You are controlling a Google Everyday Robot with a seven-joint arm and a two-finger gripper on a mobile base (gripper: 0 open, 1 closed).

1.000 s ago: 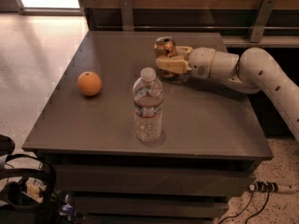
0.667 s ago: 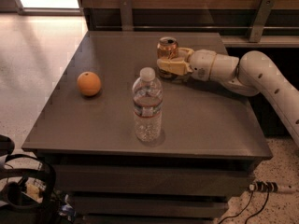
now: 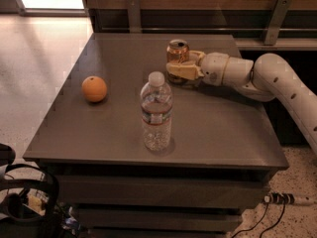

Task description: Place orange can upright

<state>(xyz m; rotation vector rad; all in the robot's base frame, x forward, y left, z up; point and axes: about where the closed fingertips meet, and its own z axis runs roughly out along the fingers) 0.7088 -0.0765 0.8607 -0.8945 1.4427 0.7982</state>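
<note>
Change since a second ago: the orange can (image 3: 177, 53) was tipped with its top leaning left. Now it is swung up straight, in about the same spot. For you this means the righting part looks nearly done. What seems left is to finish letting go.

The can sits at the far middle of the bench (image 3: 223, 128), beyond the water bottle (image 3: 156, 113) and well apart from the orange fruit (image 3: 94, 89) on the left.

The tool (image 3: 179, 69) comes in from the right and is opening around the can's lower half, with one finger across the near side. The can's base shows below that finger, and it looks to be resting on the bench.

Orientation: long axis is vertical, or very close to it. The silver top rim faces up and the bottom end points down at the bench. No clear lean visible.

Judgement: check the base is seated flat as you open, since a can released slightly off the bench could tip.
</note>
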